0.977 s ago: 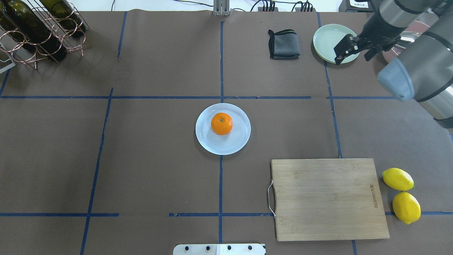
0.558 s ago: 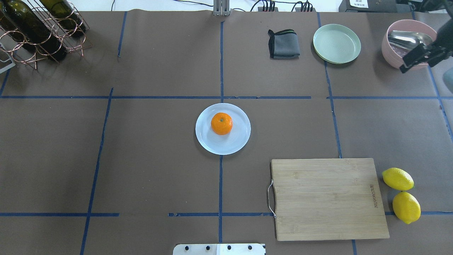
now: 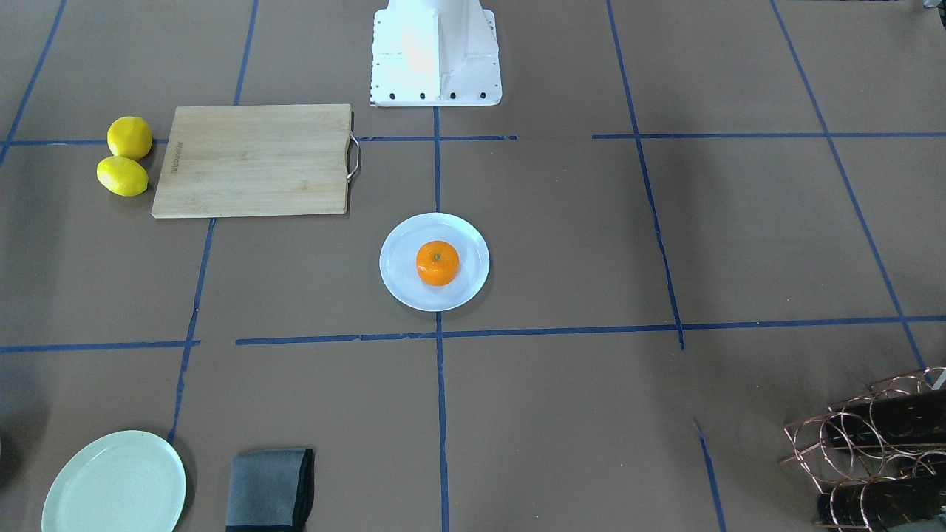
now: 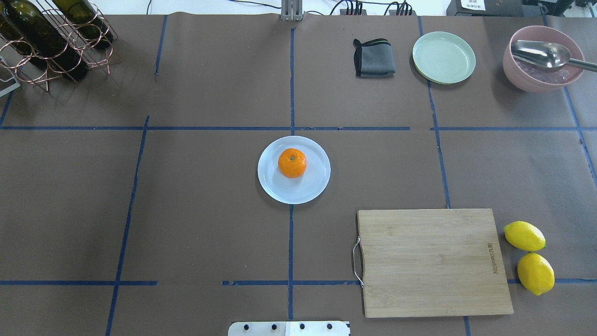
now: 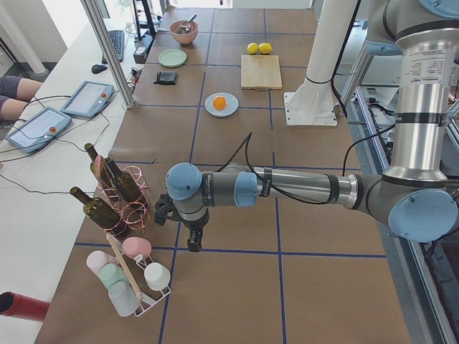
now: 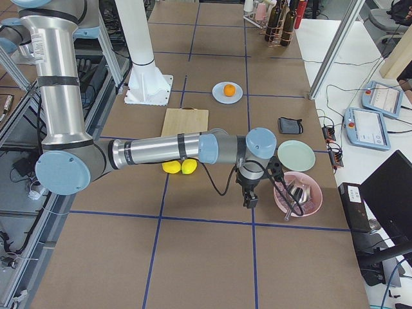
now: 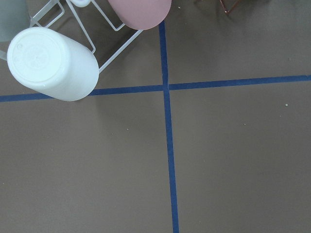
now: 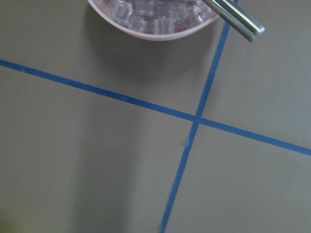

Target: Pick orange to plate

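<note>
I have the orange sitting stem-dot up on the pale plate at the middle of the tabletop, slightly toward the plate's far side. The tabletop is covered in brown paper crossed by blue tape lines. In the side views a white desk with two tablets runs along the side opposite the robot. A second ago my right arm hung over the green plate, then moved by the pink bowl. It has since left the overhead view, and the right hand now hangs just beside that bowl. The left hand hangs beside the bottle rack and a cup rack. Both hands are open. The bowl holds ice cubes and a metal spoon. The bottle rack carries dark wine bottles.
</note>
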Motion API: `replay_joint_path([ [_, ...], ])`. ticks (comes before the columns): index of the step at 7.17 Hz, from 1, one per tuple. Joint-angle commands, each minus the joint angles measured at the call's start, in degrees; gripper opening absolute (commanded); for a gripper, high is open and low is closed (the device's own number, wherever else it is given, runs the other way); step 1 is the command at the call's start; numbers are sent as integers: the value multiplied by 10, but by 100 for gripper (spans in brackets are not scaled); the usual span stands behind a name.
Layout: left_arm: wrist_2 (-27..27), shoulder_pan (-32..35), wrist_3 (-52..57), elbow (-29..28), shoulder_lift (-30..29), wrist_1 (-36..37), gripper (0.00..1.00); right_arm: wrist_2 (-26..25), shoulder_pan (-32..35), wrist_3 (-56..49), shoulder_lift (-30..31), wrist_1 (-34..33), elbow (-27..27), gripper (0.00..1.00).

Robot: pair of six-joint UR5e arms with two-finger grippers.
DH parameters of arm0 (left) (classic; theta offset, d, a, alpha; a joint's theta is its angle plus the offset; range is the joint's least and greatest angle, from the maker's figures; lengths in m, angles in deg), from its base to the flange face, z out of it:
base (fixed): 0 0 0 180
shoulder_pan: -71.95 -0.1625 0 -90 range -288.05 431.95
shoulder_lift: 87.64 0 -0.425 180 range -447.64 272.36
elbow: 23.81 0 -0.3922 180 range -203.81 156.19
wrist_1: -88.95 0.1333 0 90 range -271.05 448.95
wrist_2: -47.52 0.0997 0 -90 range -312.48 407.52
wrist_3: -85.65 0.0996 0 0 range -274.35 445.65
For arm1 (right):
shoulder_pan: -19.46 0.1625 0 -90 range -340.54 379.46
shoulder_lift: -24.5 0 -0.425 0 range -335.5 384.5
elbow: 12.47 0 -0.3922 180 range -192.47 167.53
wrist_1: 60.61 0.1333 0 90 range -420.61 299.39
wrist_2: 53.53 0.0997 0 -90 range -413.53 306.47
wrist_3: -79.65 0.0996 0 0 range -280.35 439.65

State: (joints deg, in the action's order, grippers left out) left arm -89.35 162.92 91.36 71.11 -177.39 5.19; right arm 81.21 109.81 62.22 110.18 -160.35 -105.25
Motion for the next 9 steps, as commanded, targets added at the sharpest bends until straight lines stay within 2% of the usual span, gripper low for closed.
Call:
replay_joint_path([
  [1,-1,0,1,-3,1,0,100,0,34,-24,32,2,24,100],
  [3,0,0,2,-4,2,0,100,-4,40,-10,38,2,16,100],
  [6,0,0,1,-4,2,0,100,-2,40,89,36,3,11,100],
  [9,1,0,-3,-5,1,-1,100,-1,40,92,33,3,11,100],
])
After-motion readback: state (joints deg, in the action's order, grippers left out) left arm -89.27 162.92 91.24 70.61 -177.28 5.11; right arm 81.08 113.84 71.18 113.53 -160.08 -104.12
